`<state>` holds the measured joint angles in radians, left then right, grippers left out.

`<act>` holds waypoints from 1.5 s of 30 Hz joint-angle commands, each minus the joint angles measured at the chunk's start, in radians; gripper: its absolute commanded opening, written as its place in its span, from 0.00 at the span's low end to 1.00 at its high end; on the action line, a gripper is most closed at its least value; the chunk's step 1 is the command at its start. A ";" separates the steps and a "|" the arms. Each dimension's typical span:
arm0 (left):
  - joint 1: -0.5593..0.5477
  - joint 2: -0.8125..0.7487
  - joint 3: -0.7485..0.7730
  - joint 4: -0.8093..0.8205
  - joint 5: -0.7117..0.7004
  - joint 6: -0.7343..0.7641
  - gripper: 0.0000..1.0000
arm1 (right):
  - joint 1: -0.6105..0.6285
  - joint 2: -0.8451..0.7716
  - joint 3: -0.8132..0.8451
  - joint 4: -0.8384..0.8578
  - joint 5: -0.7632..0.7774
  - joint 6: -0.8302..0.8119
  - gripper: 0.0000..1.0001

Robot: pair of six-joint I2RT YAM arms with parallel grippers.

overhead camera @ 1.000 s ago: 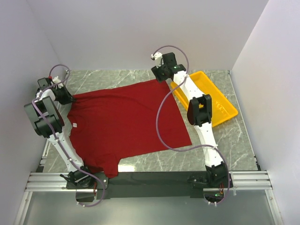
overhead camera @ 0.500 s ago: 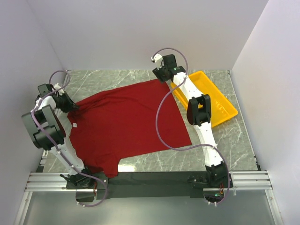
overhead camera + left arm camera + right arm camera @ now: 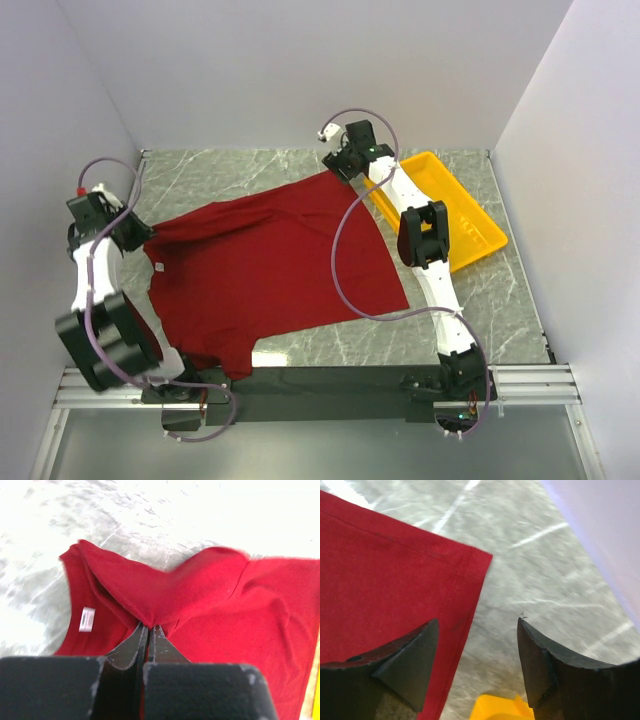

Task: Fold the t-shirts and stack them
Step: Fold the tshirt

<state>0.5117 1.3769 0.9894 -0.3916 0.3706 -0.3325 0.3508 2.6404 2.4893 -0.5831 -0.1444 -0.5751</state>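
Note:
One dark red t-shirt (image 3: 270,265) lies spread on the marble table, its white neck label (image 3: 86,619) toward the left. My left gripper (image 3: 143,237) is shut on a pinch of the shirt's left shoulder cloth (image 3: 165,592), which rises in a peak to the closed fingertips (image 3: 149,626). My right gripper (image 3: 333,168) hangs open at the shirt's far right corner (image 3: 479,560). One finger (image 3: 417,647) is over the hem and the other (image 3: 537,655) over bare marble, with nothing between them.
A yellow tray (image 3: 470,225) sits at the right behind the right arm, and its edge (image 3: 495,707) shows just below the right fingers. Bare marble (image 3: 480,310) lies near right. White walls close off the back and both sides.
The left arm has risen, pulling the shirt's shoulder with it and creasing the far left edge. The right jaws have spread wider at the far corner.

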 commanded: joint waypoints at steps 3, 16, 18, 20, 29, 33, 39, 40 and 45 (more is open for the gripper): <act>0.050 -0.202 -0.087 0.025 -0.049 -0.080 0.01 | 0.002 -0.040 -0.018 -0.030 -0.153 -0.023 0.72; 0.056 -0.279 -0.195 -0.009 0.142 -0.145 0.01 | 0.024 -0.160 -0.073 -0.199 -0.079 0.089 0.69; 0.056 -0.276 -0.192 -0.003 0.154 -0.149 0.01 | 0.010 -0.166 -0.093 -0.277 -0.136 0.132 0.70; 0.056 -0.273 -0.190 0.003 0.163 -0.151 0.01 | -0.012 -0.137 -0.063 -0.355 -0.173 0.196 0.69; 0.056 -0.243 -0.179 0.019 0.191 -0.135 0.01 | -0.033 -0.093 -0.066 -0.296 -0.133 0.346 0.67; 0.054 -0.249 -0.186 0.026 0.198 -0.138 0.01 | -0.024 -0.080 -0.041 -0.314 -0.130 0.342 0.63; 0.056 -0.257 -0.169 0.011 0.206 -0.125 0.01 | 0.017 -0.097 -0.115 -0.345 -0.086 0.297 0.50; 0.054 -0.259 -0.163 0.007 0.206 -0.123 0.01 | 0.017 -0.096 -0.124 -0.350 -0.081 0.305 0.50; 0.056 -0.263 -0.164 0.005 0.218 -0.122 0.01 | 0.010 -0.099 -0.141 -0.363 -0.064 0.330 0.48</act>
<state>0.5663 1.1366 0.7906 -0.4072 0.5541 -0.4648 0.3649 2.5698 2.3680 -0.9104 -0.2283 -0.2611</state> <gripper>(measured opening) 0.022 0.479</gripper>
